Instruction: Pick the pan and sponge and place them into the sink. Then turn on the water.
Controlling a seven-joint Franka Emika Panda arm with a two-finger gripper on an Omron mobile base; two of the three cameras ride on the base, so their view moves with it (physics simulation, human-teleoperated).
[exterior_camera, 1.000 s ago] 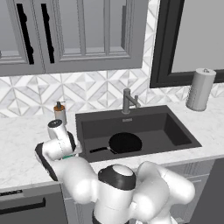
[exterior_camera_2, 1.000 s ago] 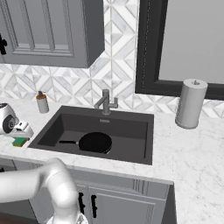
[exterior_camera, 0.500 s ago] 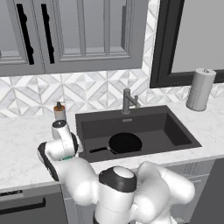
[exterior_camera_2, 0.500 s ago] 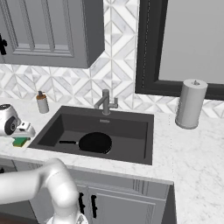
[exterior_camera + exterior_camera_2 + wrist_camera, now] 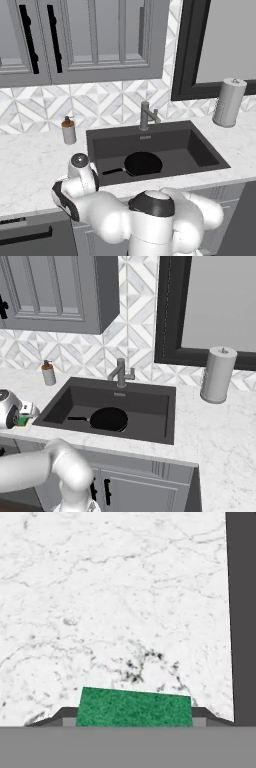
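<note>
1. The sink (image 5: 200, 150) fills the middle of the left base view. It looks the same as a second ago, with no stream under the faucet (image 5: 146, 116), so I judge the water step not yet begun.
2. The pan (image 5: 142, 163) lies flat on the basin floor with its handle pointing to the left of the frame. It has not shifted, so that half of the placing looks done.
3. What has changed is my arm. Over the last second my hand has sunk lower at the left edge of both base views, down toward the marble counter (image 5: 100, 587) just left of the sink.
4. My gripper (image 5: 132, 714) now sits right over the sponge (image 5: 134, 707). Its green top lies at the bottom centre of the hand view, and a dark fingertip (image 5: 62, 714) shows at either end of it.
5. My jaws have been narrowing, but I cannot tell from these views whether they press on the sponge yet or stand just apart from it.
6. In the right base view the sponge (image 5: 24, 419) shows green over yellow at the far left, on the counter and outside the basin.
7. I judge this to be the moment of grasping, with the lift and the carry to the sink yet to come.
</note>
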